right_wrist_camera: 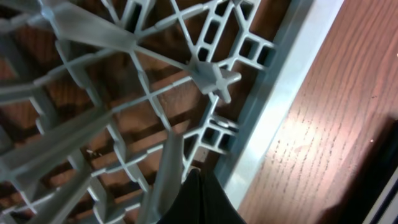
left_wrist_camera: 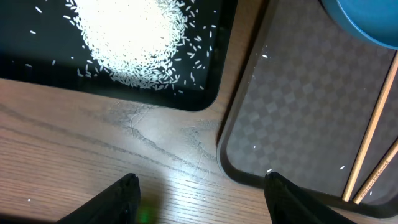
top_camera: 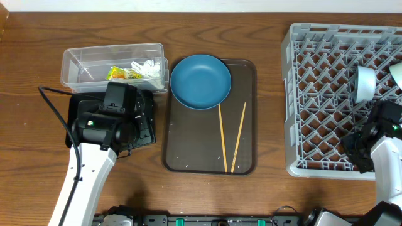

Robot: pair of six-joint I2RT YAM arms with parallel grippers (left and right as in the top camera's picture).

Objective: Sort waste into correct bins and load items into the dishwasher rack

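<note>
The clear tub (top_camera: 81, 63) holds the yellow-green wrapper (top_camera: 119, 73) and the white tissue (top_camera: 146, 68). My left gripper (left_wrist_camera: 202, 186) is open and empty above bare wood, beside the black tray (left_wrist_camera: 37, 59), which holds the rice heap (left_wrist_camera: 134, 37). In the overhead view the left gripper (top_camera: 141, 129) covers most of that tray. The blue dish (top_camera: 201, 80) and two chopsticks (top_camera: 229, 135) lie on the brown tray. My right gripper (right_wrist_camera: 196, 180) is shut and empty, low inside the grey rack (top_camera: 301, 94) near its front right edge (top_camera: 359, 147). Two pale bowls (top_camera: 364, 85) stand in the rack.
The brown serving tray (top_camera: 182, 150) lies between the black tray and the rack; its left rim (left_wrist_camera: 227, 158) is close to my left fingers. The rack's front wall (right_wrist_camera: 280, 112) borders bare wood at the right. The left arm's cable (top_camera: 53, 100) runs left of the black tray.
</note>
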